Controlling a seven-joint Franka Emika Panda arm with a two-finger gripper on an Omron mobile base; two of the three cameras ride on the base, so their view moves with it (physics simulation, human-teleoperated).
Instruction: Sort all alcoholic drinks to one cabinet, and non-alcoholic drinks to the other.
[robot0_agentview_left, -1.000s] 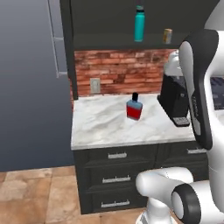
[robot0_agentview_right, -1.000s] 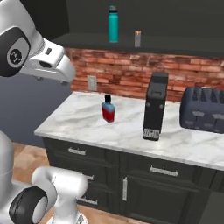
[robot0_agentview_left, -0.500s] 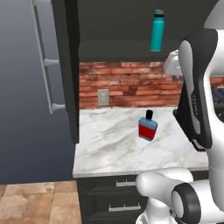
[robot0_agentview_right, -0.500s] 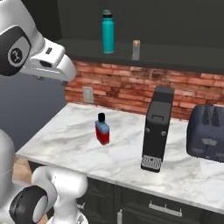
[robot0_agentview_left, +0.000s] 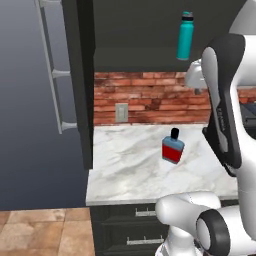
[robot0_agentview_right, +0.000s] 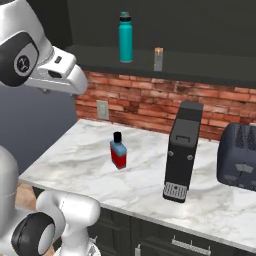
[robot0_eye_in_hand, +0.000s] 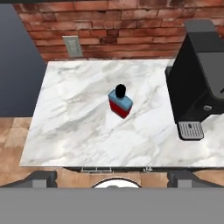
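A flat blue flask with a red label and black cap (robot0_agentview_left: 173, 148) (robot0_agentview_right: 118, 152) (robot0_eye_in_hand: 120, 102) stands upright mid-counter. In the open upper cabinet (robot0_agentview_right: 200, 75), a tall teal bottle (robot0_agentview_left: 185, 36) (robot0_agentview_right: 126, 37) stands on the shelf. Just right of it is a small orange-yellow carton (robot0_agentview_right: 158, 59). My gripper (robot0_eye_in_hand: 113, 178) hangs high above the counter's front edge, looking down at the flask. It is open, its two dark fingertips (robot0_eye_in_hand: 41, 177) wide apart with nothing between them. The arm's wrist (robot0_agentview_right: 55, 70) sits up and left of the flask.
A black coffee machine (robot0_agentview_right: 182, 150) (robot0_eye_in_hand: 201, 83) stands right of the flask, and a dark toaster (robot0_agentview_right: 239, 162) is farther right. A wall outlet (robot0_eye_in_hand: 72, 46) sits in the brick backsplash. The open cabinet door (robot0_agentview_left: 80, 80) and a grey wall (robot0_agentview_left: 30, 100) border the marble counter (robot0_agentview_left: 125, 170) on the left.
The whole picture has shifted and grown, so the base has driven closer to the counter. The flask, teal bottle and carton keep their places. The gripper stays open.
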